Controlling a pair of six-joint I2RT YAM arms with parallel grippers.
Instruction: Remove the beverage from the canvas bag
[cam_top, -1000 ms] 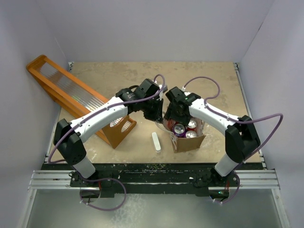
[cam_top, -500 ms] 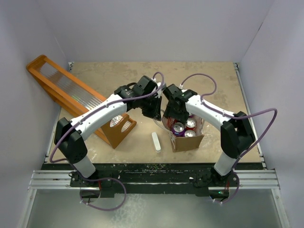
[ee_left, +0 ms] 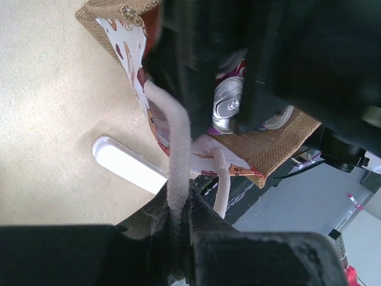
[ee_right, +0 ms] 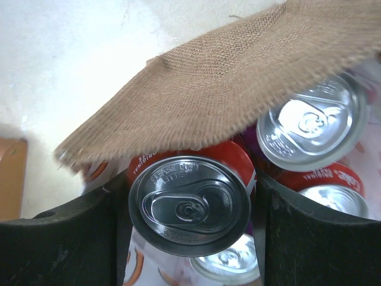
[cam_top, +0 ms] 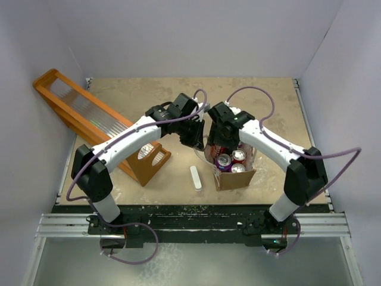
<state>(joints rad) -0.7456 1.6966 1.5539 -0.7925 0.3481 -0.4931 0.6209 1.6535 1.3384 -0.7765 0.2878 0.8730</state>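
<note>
One red aluminium can [ee_right: 190, 205] sits clasped between the jaws of your right end effector [cam_top: 217, 143], not yet out of the small brown canvas bag [cam_top: 235, 179] near the worktop's front edge, right of centre. Your left end effector [ee_left: 178, 238] is pinched shut on the white rope handle [ee_left: 177, 149]. Lifting the can clear remains.
</note>
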